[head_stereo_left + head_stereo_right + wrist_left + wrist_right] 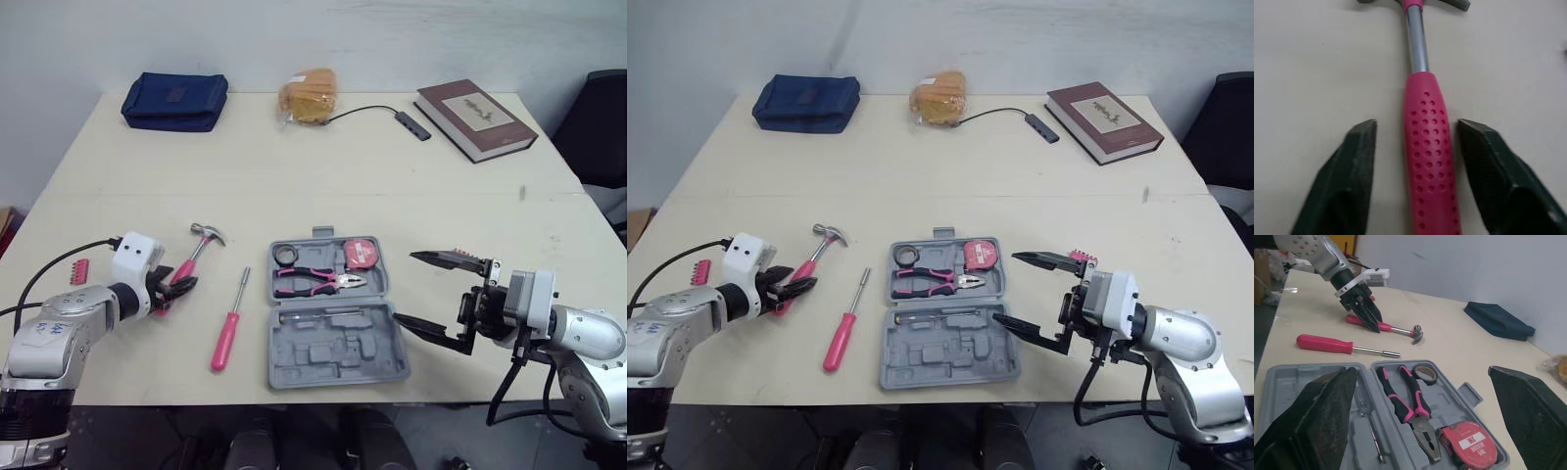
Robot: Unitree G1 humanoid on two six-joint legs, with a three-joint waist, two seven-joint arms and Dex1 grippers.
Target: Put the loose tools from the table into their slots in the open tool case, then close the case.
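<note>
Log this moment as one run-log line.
left gripper: open, astride hammer handle | right gripper: open, beside tool case | screwdriver: loose on table | tool case: open

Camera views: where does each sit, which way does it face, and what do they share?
Eye views: on the head, facing forward and down over the table; left tool and right tool show.
Left wrist view: on the left wrist, looking along its open fingers at the hammer handle between them.
Right wrist view: on the right wrist, looking between its own fingers across the tool case toward the left tool.
Shared: the hammer shows in every view.
</note>
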